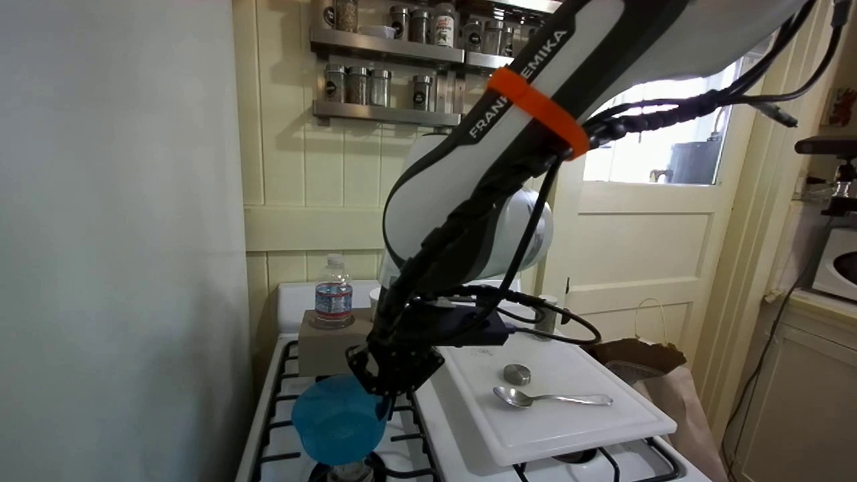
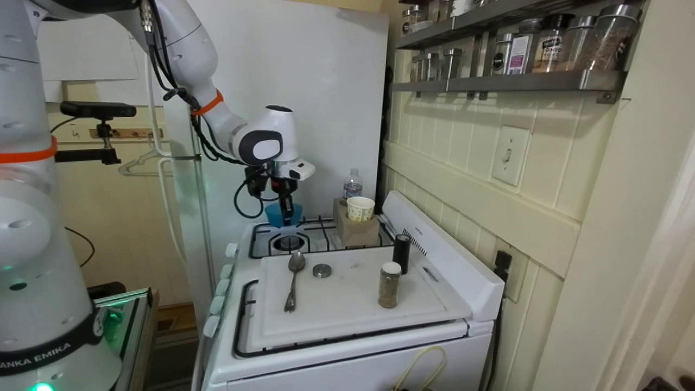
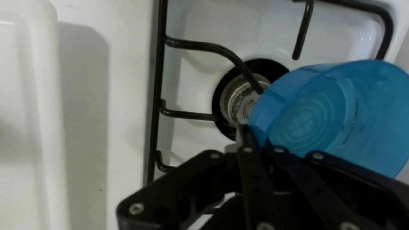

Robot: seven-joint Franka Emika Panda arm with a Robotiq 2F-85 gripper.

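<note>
The black metal gripper (image 3: 256, 139) has its two fingers (image 3: 250, 166) pinching the thin side of the round, see-through blue plastic bowl (image 3: 319, 118), which is over the white metal stove (image 3: 131, 111) and partly hides the silver round burner (image 3: 242, 108) in the wrist view. I can't tell if the bowl touches the black metal bars (image 3: 188, 114). It is held by one edge only, so I think its far side could dip; a firm pinch, slow moves and a level bowl look best. Mind the ends of the bars too, since they could catch the bowl's bottom. The plain tan cardboard box (image 2: 357, 232) stands near, with a clear plastic water bottle (image 2: 352, 190) and a spotted white paper cup (image 2: 360, 209) on top, and a bump could tip them. The bowl is between the tall, smooth white panel (image 1: 120, 241) and the flat white plastic board (image 1: 535, 430), so sideways looks tight toward the panel. Straight up seems to give the most room for moving
</note>
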